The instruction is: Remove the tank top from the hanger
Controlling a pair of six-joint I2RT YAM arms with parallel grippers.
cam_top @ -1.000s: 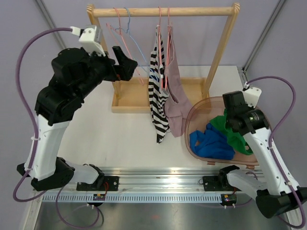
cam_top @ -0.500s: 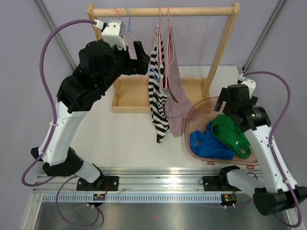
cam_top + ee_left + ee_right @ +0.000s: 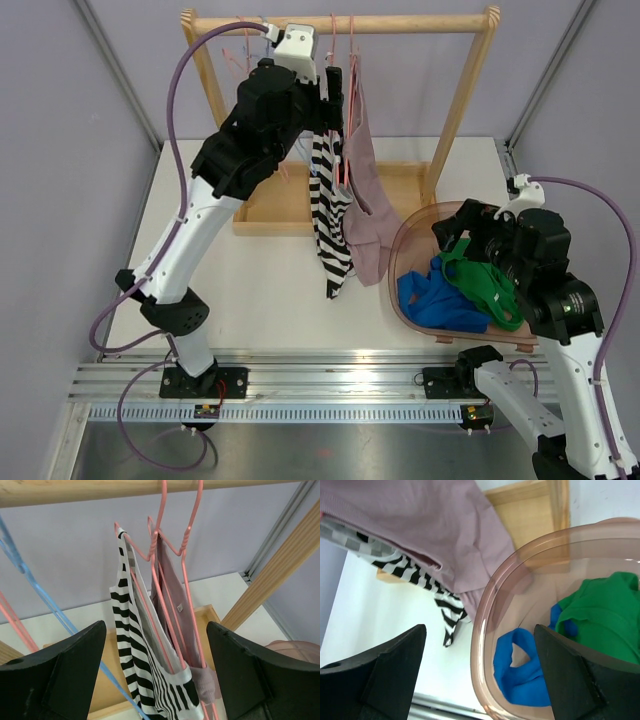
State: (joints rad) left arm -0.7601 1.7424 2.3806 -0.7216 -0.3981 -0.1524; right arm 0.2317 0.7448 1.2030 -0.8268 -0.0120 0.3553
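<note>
Left end effector [image 3: 156, 630] moved right | jaws apart | striped tank top [image 3: 123, 598] just ahead

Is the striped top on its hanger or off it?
On. The striped top hangs by its straps from the pink hanger, which hooks over the rod.

Looks like a robotics lab cell, not a home: plain lilac walls [image 3: 50, 180] and bare metal posts [image 3: 113, 65] around a white table [image 3: 250, 270], aluminium rail [image 3: 330, 362] along its near edge, small wooden rack [image 3: 420, 21] on it.
</note>
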